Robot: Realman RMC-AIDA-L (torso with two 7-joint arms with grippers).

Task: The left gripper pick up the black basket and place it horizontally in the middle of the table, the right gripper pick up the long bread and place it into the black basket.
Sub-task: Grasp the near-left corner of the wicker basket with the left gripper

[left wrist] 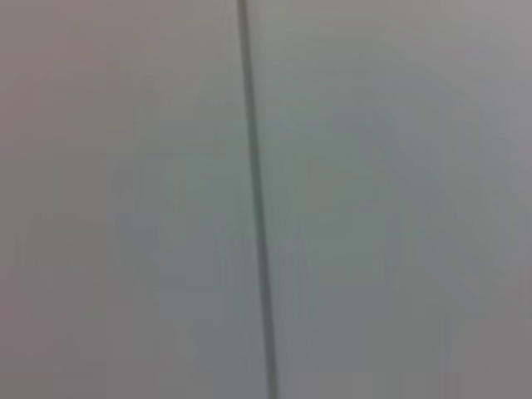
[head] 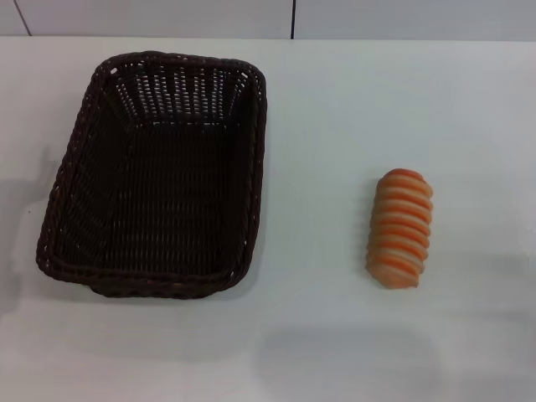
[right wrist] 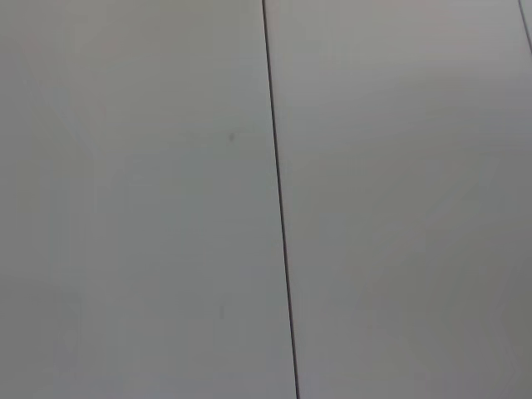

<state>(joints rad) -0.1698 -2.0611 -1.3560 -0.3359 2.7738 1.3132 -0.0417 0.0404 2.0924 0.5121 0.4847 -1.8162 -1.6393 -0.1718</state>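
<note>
While both arms sit outside every view, the finger state of either gripper cannot be told.
Head view, basket: the black basket (head: 155,176) stands upright on the table (head: 335,335), left half of the frame, long side running top to bottom, nothing inside.
Head view, bread: the long bread (head: 401,228) lies right of centre, well apart from the basket.
Left wrist view: pale panels with a dark seam (left wrist: 256,199).
Right wrist view: pale panels, thin dark seam (right wrist: 280,199).
</note>
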